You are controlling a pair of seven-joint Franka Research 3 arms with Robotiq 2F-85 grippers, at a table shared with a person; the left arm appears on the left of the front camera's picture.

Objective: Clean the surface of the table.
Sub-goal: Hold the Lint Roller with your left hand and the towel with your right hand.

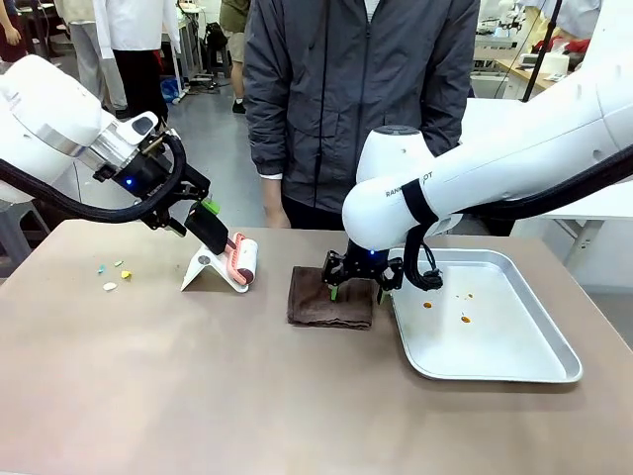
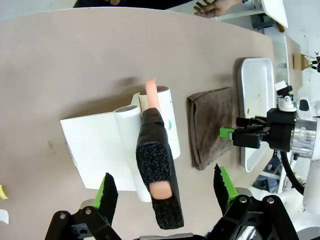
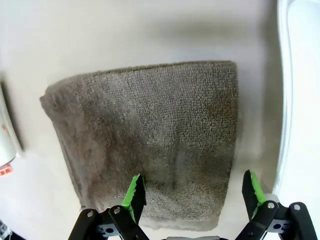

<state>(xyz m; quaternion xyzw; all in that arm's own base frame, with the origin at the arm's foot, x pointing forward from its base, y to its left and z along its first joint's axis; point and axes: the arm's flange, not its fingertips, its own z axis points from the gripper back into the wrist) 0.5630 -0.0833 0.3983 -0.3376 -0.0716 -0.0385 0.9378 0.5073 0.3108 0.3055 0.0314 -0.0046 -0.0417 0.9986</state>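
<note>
Counter [image 1: 198, 396] of matte brownish taupe is seen spanning the front view, and every other thing is carried on it. A person [image 1: 356, 89] in a dark grey jacket is stood at its far edge. At the right side a shiny metal tray [image 1: 495, 341] is laid flat, and a few small orange-brown specks [image 1: 463, 318] are scattered inside it. Just left of the tray, close to its rim, a folded brown towel [image 1: 326, 302] is spread flat. The right fingers [image 3: 134, 192] are held apart above the towel's near edge, with nothing gripped between them; whether the pads touch the cloth cannot be told. Further left a white stand [image 1: 203, 269] is set on the counter, and a lint roller [image 1: 245, 262] with a pink neck and a black handle [image 2: 156, 165] is rested against it. The left fingers [image 2: 109, 192] are spread wide on either side of that handle, with a gap visible at each pad, so the handle is straddled, not clamped. Near the counter's left edge, well apart from the stand, small yellow, white and pale green crumbs [image 1: 114, 275] are strewn.
</note>
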